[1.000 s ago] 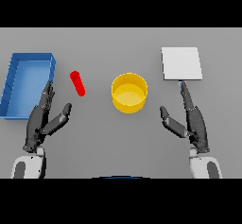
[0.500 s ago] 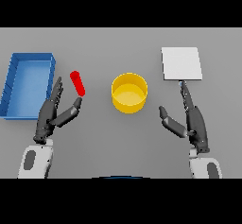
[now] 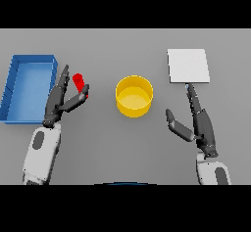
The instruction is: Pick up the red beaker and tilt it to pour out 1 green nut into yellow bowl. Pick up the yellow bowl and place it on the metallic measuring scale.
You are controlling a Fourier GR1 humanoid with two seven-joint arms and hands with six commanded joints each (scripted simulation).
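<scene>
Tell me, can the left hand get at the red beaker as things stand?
Probably yes. The left hand is open right at the red beaker, fingers on its left and thumb reaching in from below, with nothing between them. The blue tray lies further left, out of the way.

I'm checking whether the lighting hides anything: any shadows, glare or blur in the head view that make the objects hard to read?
Head view: light is flat and even, with no glare and only faint shade on the grey table; the yellow bowl, blue bin and white scale read clearly; the red beaker is partly covered by the left hand; right hand unobscured.
</scene>
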